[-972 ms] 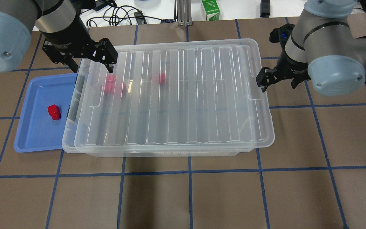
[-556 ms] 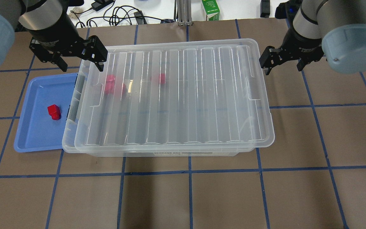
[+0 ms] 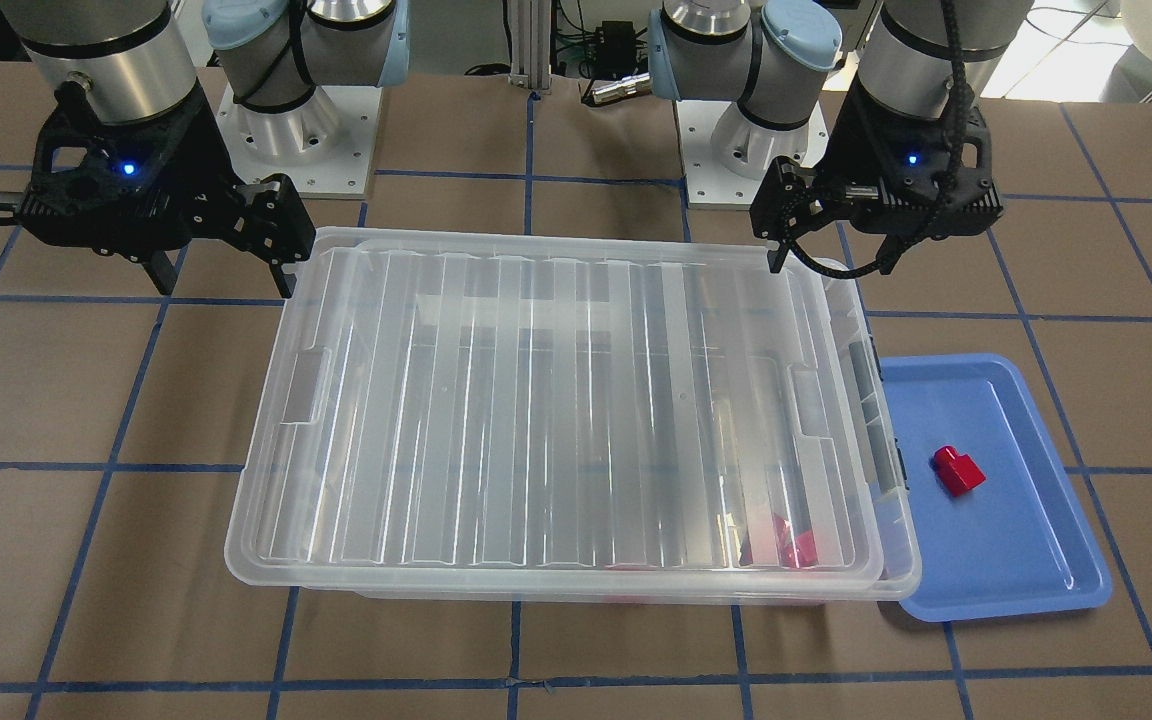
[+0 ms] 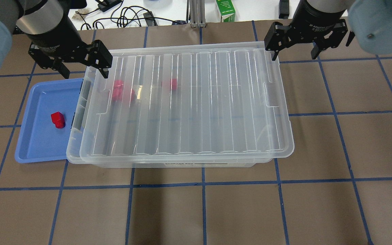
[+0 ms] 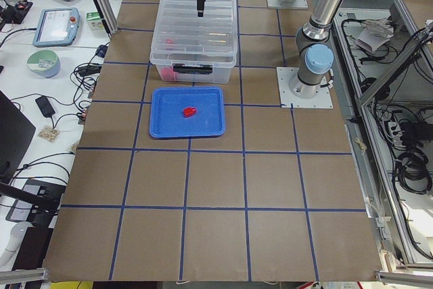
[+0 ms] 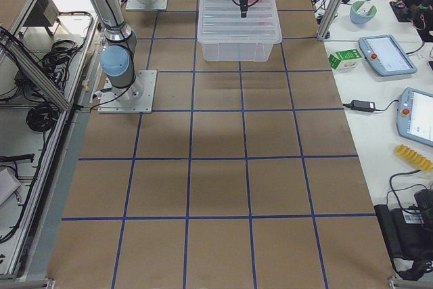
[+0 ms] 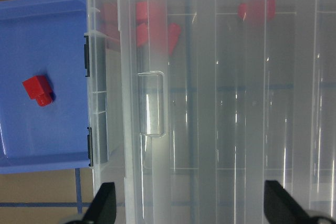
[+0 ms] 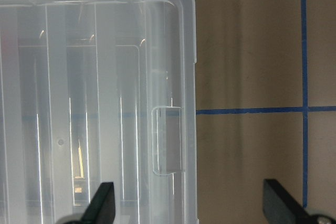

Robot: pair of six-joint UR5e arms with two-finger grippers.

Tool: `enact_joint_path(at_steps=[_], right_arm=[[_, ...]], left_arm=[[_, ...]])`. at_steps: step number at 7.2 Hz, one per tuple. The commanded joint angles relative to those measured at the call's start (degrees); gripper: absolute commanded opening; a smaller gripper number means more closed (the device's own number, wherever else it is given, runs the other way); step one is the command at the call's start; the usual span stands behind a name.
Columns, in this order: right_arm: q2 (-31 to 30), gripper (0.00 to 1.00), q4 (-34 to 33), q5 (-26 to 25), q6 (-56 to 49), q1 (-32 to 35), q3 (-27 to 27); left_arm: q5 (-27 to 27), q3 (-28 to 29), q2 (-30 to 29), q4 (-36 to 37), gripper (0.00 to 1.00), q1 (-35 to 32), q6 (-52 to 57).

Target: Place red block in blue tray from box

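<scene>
- Brown tabletop [image 4: 216,211] marked off in blue tape squares carries everything; cables and a green carton lie past its far edge.
- A small glossy red stepped block [image 4: 58,119] lies in the shallow light-blue plastic tray [image 4: 36,149], apart from every rim. Its long axis runs roughly along the tray's long side, with the stub toward the robot.
- Touching the tray is the large clear plastic bin [image 4: 148,165]. Its ribbed clear lid [image 4: 189,102] lies on top, a little askew, and other red blocks [image 4: 117,90] show blurred through it.
- Left claw [image 4: 84,73] hovers spread wide and empty over the bin's far corner by the tray. The block lies outward of it.
- Right claw [image 4: 294,54] hangs wide and empty at the opposite far corner, well away from the tray.
- Judging by this, the placing looks done. Any further move on the block would fall to the nearer left arm.
</scene>
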Motion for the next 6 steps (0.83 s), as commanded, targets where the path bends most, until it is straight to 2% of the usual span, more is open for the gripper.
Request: enact_joint_path(at_steps=[1,6], right_arm=[[-0.2,1.0,0.1,0.1,0.9,0.1,0.1],[-0.2,1.0,-0.2,0.3,0.9,0.1,0.1]], left_arm=[[0.0,0.0,-0.1,0.0,1.0,-0.2,0.0],[-0.1,-0.1,0.5,0.0,1.0,-0.2,0.0]])
